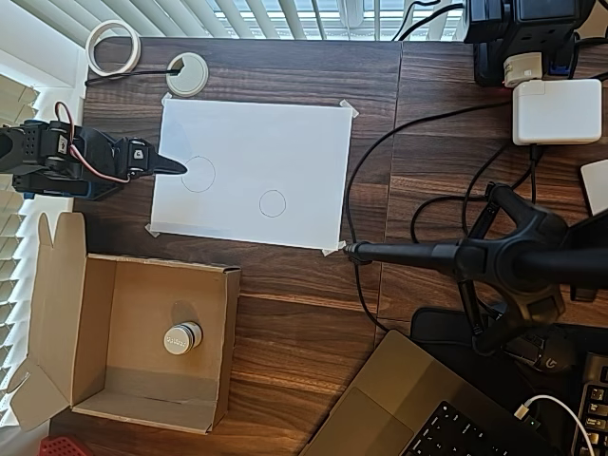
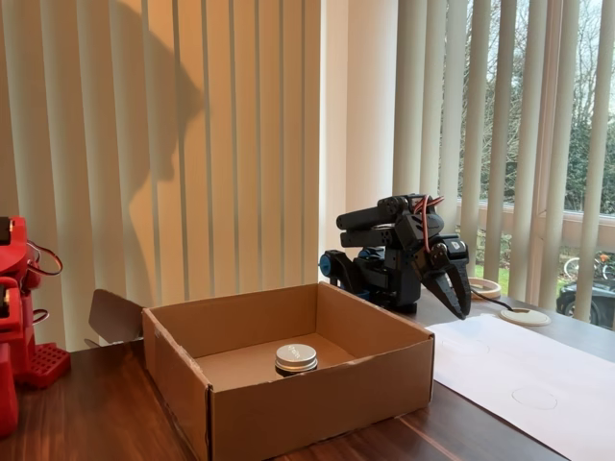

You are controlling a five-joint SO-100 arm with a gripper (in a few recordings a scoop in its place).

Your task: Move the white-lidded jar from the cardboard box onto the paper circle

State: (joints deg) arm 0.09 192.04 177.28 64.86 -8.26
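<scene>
The jar (image 1: 182, 337) sits upright on the floor of the box (image 1: 95, 328), near the middle, clear of all four walls; its flat silvery lid faces up, and in the fixed view (image 2: 296, 358) it shows just above the front wall of the box (image 2: 317, 394); the box lies open at the lower left of the overhead view, flaps spread along its left side. Above it a white sheet (image 1: 285, 142) is taped at its corners to the dark wood table (image 1: 304, 294); two pencil circles are drawn on it, a larger one (image 1: 198, 174) to the left and the smaller circle (image 1: 273, 203) to the right, both bare. The arm (image 1: 57, 157) is folded at the left edge; the gripper (image 1: 173, 166) points right with its dark tip over the sheet's left edge, just beside the larger circle, well apart from the jar; in the fixed view (image 2: 459, 293) it hangs tip-down above the table behind the box; its fingers look pressed together, pinching nothing. A white tape roll (image 1: 113, 47) and a pale grommet (image 1: 187, 74) lie beyond the sheet.
</scene>
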